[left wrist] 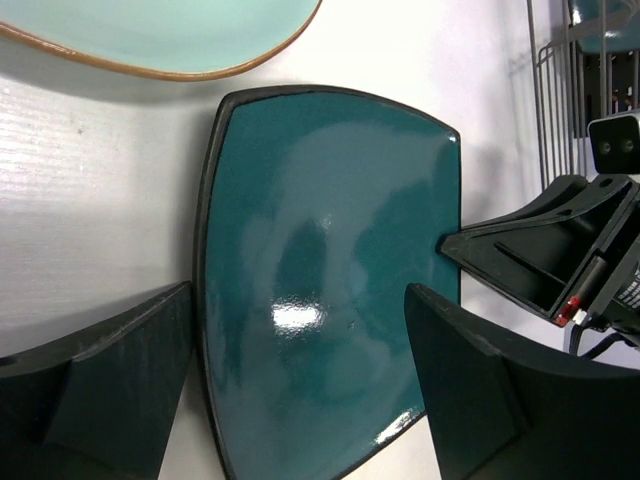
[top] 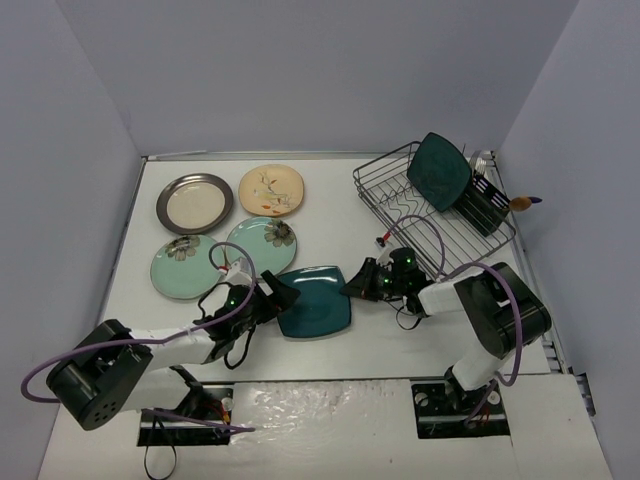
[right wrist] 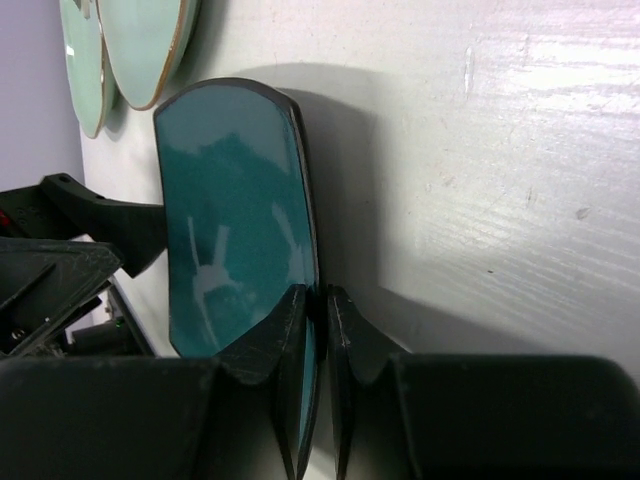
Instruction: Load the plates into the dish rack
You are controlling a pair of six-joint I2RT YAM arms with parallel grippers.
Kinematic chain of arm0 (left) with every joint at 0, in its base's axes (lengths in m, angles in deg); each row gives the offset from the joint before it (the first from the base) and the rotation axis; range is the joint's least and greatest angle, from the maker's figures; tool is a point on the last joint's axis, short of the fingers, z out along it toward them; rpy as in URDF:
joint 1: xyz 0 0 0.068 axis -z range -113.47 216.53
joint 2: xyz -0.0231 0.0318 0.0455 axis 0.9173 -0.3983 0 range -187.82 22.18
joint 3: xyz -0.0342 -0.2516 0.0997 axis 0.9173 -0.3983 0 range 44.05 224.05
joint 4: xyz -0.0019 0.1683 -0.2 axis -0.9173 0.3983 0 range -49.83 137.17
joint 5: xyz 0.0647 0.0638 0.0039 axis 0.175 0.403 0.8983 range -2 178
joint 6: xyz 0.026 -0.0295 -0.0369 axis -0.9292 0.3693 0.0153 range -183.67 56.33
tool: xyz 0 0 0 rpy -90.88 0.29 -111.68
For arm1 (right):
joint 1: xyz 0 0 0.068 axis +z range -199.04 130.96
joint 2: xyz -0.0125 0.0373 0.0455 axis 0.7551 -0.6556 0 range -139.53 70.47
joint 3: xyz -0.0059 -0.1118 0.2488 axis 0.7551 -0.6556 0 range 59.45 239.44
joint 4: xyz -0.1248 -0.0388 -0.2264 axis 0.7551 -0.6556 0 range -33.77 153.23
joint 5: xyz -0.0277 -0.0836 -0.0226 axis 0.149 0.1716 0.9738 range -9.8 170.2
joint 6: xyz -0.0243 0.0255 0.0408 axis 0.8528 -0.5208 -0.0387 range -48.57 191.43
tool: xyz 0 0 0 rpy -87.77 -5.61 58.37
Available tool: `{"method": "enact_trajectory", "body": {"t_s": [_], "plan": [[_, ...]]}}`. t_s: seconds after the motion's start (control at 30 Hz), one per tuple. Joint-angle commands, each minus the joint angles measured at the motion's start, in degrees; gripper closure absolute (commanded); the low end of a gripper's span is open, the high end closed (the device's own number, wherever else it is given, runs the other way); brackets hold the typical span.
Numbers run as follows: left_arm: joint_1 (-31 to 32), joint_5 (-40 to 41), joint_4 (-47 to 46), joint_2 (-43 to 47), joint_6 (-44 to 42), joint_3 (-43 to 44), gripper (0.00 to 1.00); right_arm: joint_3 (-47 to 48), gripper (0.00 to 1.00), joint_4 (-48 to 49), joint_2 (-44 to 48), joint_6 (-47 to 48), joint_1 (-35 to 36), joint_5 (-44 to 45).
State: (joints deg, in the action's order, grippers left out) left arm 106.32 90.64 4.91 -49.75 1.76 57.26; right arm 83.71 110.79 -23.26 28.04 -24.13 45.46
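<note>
A dark teal square plate (top: pixel 315 303) lies on the table between both arms. My right gripper (top: pixel 360 280) is shut on its right rim; in the right wrist view the jaws (right wrist: pixel 322 310) pinch the plate (right wrist: pixel 240 220) edge, with a shadow under it. My left gripper (top: pixel 283 296) is open at the plate's left edge; in the left wrist view its fingers (left wrist: pixel 100 390) straddle the plate (left wrist: pixel 330 250) without gripping it. The grey wire dish rack (top: pixel 400 205) stands back right with a second teal plate (top: pixel 438 170) upright in it.
Two mint plates (top: pixel 185 265) (top: pixel 262 240), a cream floral plate (top: pixel 271 190) and a cream grey-rimmed plate (top: pixel 194 202) lie back left. The black cutlery caddy (top: pixel 485 205) sits at the rack's right end. White walls surround the table.
</note>
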Motion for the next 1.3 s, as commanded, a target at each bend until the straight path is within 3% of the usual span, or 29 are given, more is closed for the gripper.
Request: {"method": "enact_trajectory", "body": {"t_s": [0.0, 0.17, 0.5, 0.73, 0.93, 1.0, 1.07, 1.2, 1.23, 1.27], "plan": [[0.08, 0.21, 11.38, 1.01, 0.69, -0.50, 0.14, 3.33, 1.00, -0.06, 4.90, -4.03, 0.58, -0.15], [-0.35, 0.95, 16.78, 2.71, 1.55, -0.46, 0.05, 4.06, 1.00, -1.35, 7.15, -6.12, 0.32, 1.15], [-0.59, -3.67, 15.06, -0.88, 2.80, -0.70, 0.06, 3.82, 1.00, 0.53, 7.97, -10.19, 0.20, 3.00], [-0.59, -5.99, 12.37, -3.27, 2.76, -0.14, 0.24, 3.51, 1.00, -1.22, 8.35, -7.21, 0.14, 3.81], [-0.50, -8.20, 8.17, -7.21, 3.70, -0.38, 0.27, 1.72, 1.00, 2.62, 7.60, -11.50, 0.29, 3.99], [-0.54, -8.93, 5.46, -8.98, 4.18, -0.53, 0.35, 2.11, 1.00, 1.82, 7.42, -10.45, 0.32, 4.03], [-0.59, -9.99, 2.63, -10.79, 4.72, -0.64, 0.48, 2.06, 1.00, 1.23, 7.47, -9.23, 0.37, 3.98], [-0.59, -10.74, 0.50, -11.97, 5.06, -0.58, 0.91, 0.83, 1.00, 1.68, 7.45, -7.99, 0.37, 3.99], [-0.59, -10.81, 0.20, -11.91, 5.06, -0.55, 0.97, 0.44, 1.00, 2.05, 7.42, -7.72, 0.39, 3.84], [-0.59, -10.80, 0.25, -11.74, 5.02, -0.56, 0.98, 0.33, 1.00, 2.41, 7.40, -7.49, 0.32, 3.54]]}}
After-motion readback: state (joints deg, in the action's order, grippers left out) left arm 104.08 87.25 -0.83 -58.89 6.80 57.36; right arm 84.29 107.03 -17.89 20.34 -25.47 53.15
